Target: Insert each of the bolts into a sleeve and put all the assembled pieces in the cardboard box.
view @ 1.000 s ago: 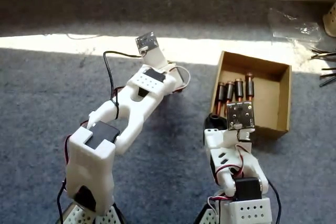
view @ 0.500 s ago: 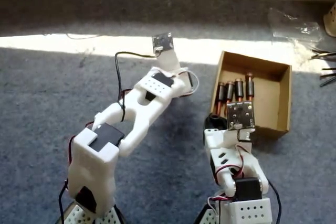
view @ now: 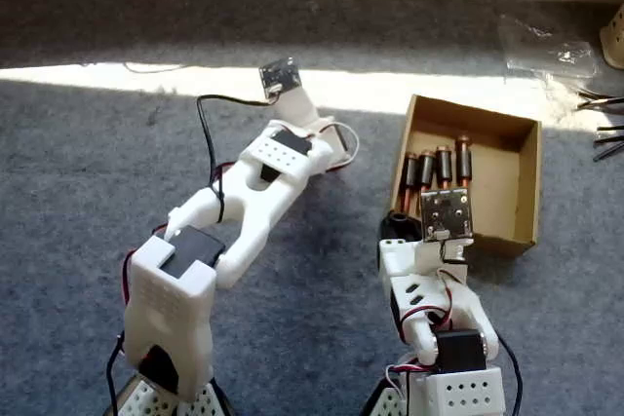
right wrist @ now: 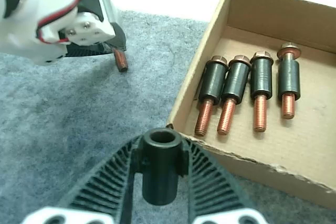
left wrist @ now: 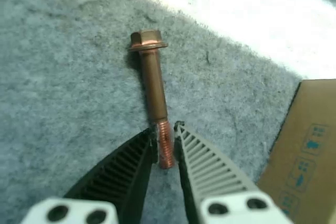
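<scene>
Copper-coloured bolt (left wrist: 151,77): judged rigid, heavy for size. Threaded end between part-open left gripper (left wrist: 165,128) jaws, not yet pinched, head out over carpet (left wrist: 63,87). Threads likely give bite. Black sleeve (right wrist: 160,179): probably smooth and stiff, clamped upright in right gripper (right wrist: 160,148), beside box (right wrist: 273,11). Four assembled pieces (right wrist: 235,82) inside.

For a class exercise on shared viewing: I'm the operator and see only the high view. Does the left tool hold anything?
Observer: No, the left tool is part open around a bolt, not yet gripping its threaded end.
Operator: And the other arm?
Observer: The right tool is shut on a black sleeve.
Operator: Is its bore free?
Observer: Yes, the open end shows empty.
</scene>
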`<action>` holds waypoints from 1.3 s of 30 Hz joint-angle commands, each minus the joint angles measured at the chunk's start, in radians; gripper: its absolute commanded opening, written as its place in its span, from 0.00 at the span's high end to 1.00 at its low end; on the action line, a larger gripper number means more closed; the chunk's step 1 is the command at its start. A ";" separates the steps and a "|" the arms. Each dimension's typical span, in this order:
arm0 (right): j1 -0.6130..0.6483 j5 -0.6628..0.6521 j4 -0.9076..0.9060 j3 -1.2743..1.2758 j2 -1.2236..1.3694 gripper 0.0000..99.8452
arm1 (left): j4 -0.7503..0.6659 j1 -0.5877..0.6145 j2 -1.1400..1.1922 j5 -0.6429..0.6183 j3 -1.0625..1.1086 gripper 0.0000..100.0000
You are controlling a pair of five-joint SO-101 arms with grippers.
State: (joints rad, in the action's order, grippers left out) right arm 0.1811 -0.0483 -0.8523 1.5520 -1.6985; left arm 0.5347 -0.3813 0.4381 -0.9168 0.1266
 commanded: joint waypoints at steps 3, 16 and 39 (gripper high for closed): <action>-0.002 -0.015 0.027 -0.015 -0.012 1.00 | -0.009 0.002 -0.067 -0.006 -0.035 0.93; -0.002 -0.015 0.027 -0.015 -0.012 1.00 | -0.008 -0.018 0.030 -0.009 -0.091 0.87; -0.004 -0.015 0.027 -0.015 -0.012 1.00 | -0.002 -0.012 0.085 -0.005 -0.088 0.99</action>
State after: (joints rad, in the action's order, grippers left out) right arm 0.1811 -0.0483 -0.8523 1.5520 -1.6985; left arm 0.5332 -0.3951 0.5317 -0.9168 0.0667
